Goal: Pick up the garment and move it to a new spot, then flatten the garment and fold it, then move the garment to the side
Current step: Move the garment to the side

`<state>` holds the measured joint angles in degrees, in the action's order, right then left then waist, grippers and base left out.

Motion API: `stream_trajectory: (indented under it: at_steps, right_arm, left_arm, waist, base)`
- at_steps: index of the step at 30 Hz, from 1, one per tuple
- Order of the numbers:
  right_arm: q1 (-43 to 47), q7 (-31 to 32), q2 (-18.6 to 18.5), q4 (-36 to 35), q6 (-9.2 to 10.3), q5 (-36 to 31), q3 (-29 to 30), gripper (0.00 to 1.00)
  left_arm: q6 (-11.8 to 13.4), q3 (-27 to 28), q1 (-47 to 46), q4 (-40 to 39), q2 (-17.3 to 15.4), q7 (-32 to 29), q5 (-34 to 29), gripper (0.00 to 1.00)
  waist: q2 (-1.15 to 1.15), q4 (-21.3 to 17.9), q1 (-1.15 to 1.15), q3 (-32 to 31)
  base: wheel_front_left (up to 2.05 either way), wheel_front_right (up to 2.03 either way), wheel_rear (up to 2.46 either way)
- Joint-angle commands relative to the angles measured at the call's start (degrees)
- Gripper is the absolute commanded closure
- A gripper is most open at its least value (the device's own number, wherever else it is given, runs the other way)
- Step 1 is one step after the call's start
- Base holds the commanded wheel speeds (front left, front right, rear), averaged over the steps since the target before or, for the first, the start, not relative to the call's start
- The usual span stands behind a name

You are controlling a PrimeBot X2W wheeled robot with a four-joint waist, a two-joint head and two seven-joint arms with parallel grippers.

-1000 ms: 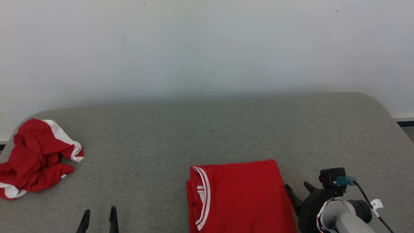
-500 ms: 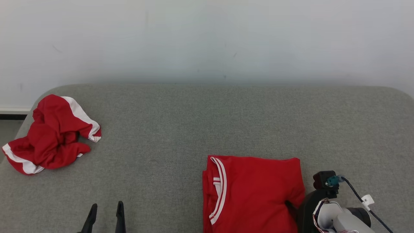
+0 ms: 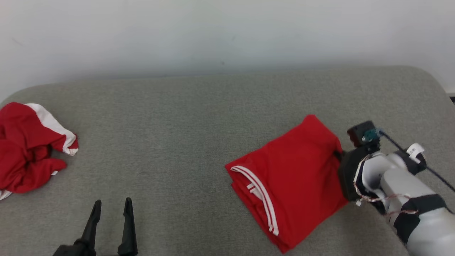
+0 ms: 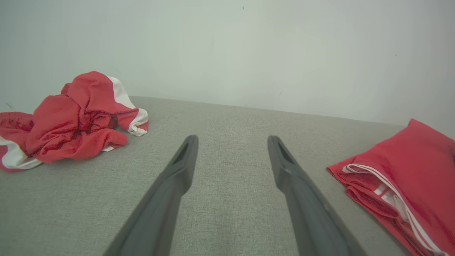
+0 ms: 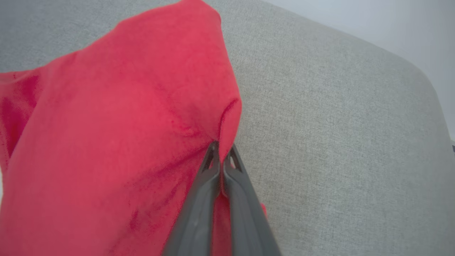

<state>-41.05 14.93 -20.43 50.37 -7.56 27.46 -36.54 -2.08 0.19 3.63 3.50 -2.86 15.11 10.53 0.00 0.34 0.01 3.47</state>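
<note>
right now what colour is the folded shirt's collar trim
White collar trim on red, best in left wrist view.

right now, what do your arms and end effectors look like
Each end effector has two long, dark grey, tapering fingers: the left end effector and the right end effector match. The right forearm is pale grey with a black band. Its black wrist camera carries a teal plug, a black cable and a white tag.
</note>
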Motion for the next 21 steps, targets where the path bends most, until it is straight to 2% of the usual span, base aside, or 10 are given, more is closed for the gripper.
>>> stream_trajectory:
  at_steps: [1,6,12,21]
  right_arm:
    - [-2.3,-0.7,-0.8,-0.2,0.16,-0.5,0.1,1.0]
    - [-9.2,-3.1,-2.8,1.7,0.16,-1.7,1.5,1.0]
    - [-14.9,-6.8,-6.0,5.2,0.16,-3.3,4.4,1.0]
    - [-20.2,-13.5,-9.6,11.0,0.16,-7.4,10.4,1.0]
  left_arm:
    - [-0.3,0.1,-1.8,-1.1,-0.1,0.0,-0.7,0.0]
    - [-1.7,-0.6,-4.8,-3.2,-0.1,0.0,-2.7,0.0]
    - [-3.5,-1.4,-8.4,-5.7,-0.6,0.0,-3.9,0.0]
    - [-4.9,-3.6,-11.2,-8.5,-1.4,0.0,-5.2,0.0]
  waist:
    - [0.0,-5.5,-0.01,5.4]
    - [0.0,-10.5,-0.01,9.9]
    - [0.0,-14.5,-0.01,13.9]
    - [0.0,-15.7,-0.01,18.8]
  base:
    - [0.0,0.0,0.0]
    - [0.0,0.0,0.0]
    - [0.0,0.0,0.0]
    - [0.0,0.0,0.0]
